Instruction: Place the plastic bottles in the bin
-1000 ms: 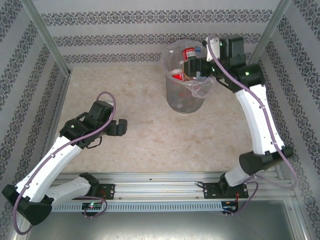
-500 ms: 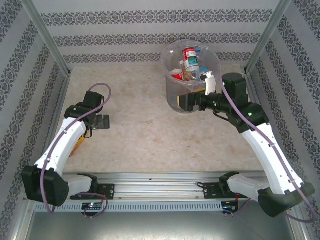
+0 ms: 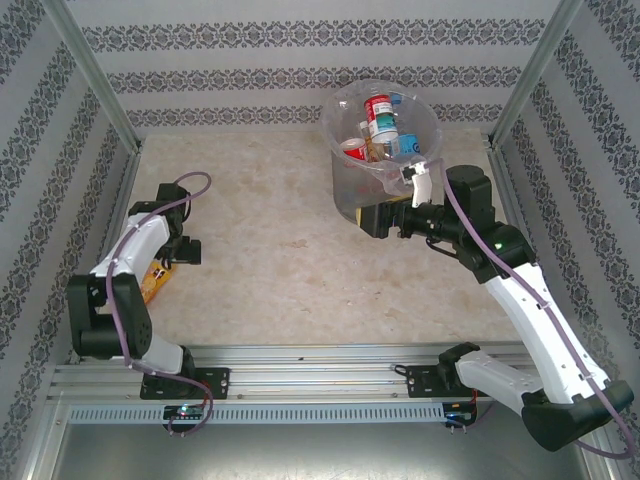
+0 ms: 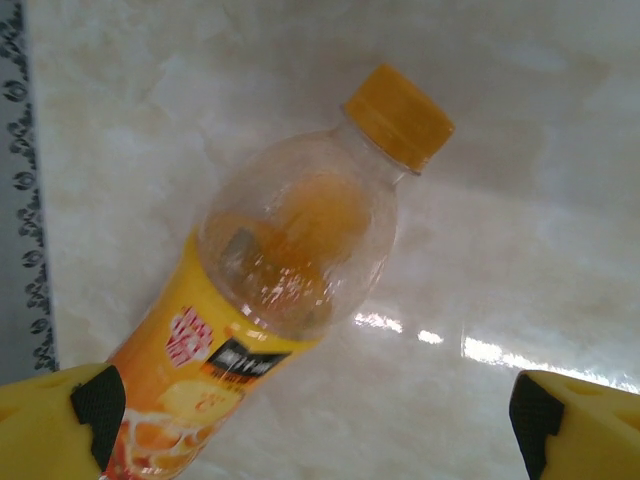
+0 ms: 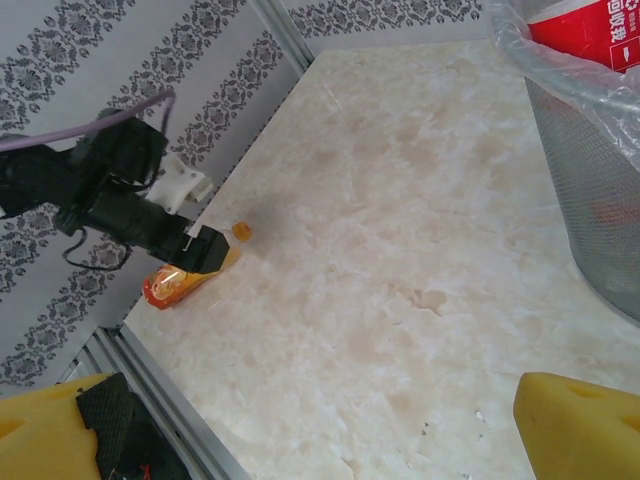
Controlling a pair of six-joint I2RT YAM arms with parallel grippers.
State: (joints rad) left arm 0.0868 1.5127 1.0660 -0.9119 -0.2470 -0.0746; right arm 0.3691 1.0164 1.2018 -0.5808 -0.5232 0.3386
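Lying on its side on the table point(image 3: 290, 270), close to the left wall point(image 3: 60, 170), an orange bottle point(image 4: 290, 260) is the one bottle outside the bin. Its orange cap point(image 4: 398, 117) is on, its upper half is clear, and its lower half carries a yellow and orange label. The left gripper point(image 3: 185, 249) hangs just above it on a folded-back arm. Its yellow fingers point(image 4: 50, 425) stand wide apart, one at each lower corner of the wrist view, and hold nothing. The label end of the bottle reaches down beside the left finger, but I cannot tell whether they touch.

The bin point(image 3: 348, 195) stands at the far right of the table, lined with a clear bag point(image 5: 545, 70). Several bottles point(image 3: 380, 108) are piled inside, red and blue labels among them. One red-labelled bottle point(image 5: 590, 30) shows through the bag at the top of the right wrist view.

The right gripper point(image 3: 380, 221) sits just beside the bin's near wall, outside it, and faces left across the table. Its fingers point(image 5: 590, 425) are also spread wide and empty. From that wrist the orange bottle point(image 5: 182, 282) and the left gripper point(image 5: 195, 250) above it are seen far across the bare marble
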